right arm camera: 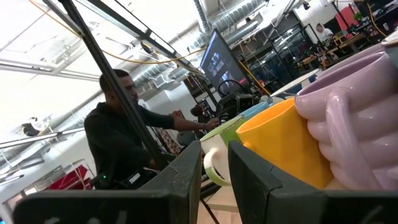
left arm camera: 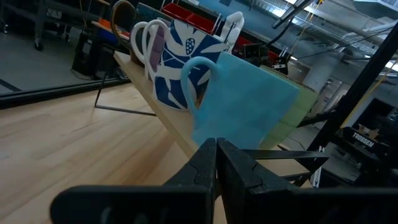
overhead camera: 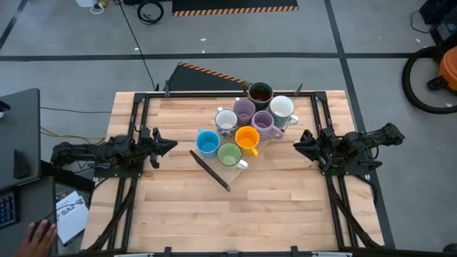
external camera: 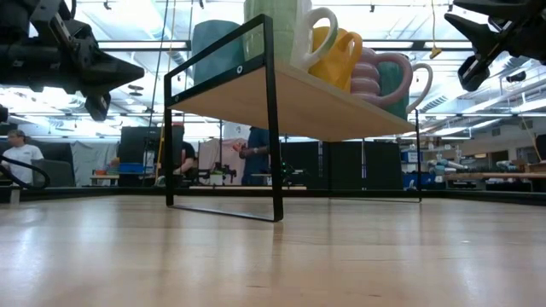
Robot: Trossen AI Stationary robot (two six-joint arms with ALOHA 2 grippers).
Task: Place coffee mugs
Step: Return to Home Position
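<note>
"Where are the mugs [overhead camera: 244, 109]?"

"All eight are up on the shelf [external camera: 328, 107], packed close together. The blue mug [overhead camera: 207, 143] is at the shelf's left end. Next to it come the green mug [overhead camera: 228, 154] and the orange mug [overhead camera: 247, 138]. Behind those is the patterned white mug [overhead camera: 226, 121], with blue leaves on its side. The second lilac mug [overhead camera: 263, 124] sits mid-shelf by the first, both with ribbed sides. At the right end are the dark mug [overhead camera: 260, 93], brown inside, and the plain white mug [overhead camera: 281, 107]."

"And the arms?"

"The left gripper [overhead camera: 170, 145] hangs to the left of the shelf, well apart from it, with its fingers pressed together and nothing between them. The right gripper [overhead camera: 298, 140] hangs to the right of the shelf, nearer to it. There's a thin gap between its fingers, and it's empty too."

"What's the shelf standing on?"

"A pale wooden table [overhead camera: 285, 207]. The shelf is a wooden board on a thin black frame. Far to the left of the shelf, off the table, a person's hand [overhead camera: 39, 234] shows. Behind the shelf is grey floor [overhead camera: 285, 32] with a striped strip [overhead camera: 214, 73] lying on it. Another person [right arm camera: 118, 137] in a dark top stands beyond the shelf among desks and screens."
</note>
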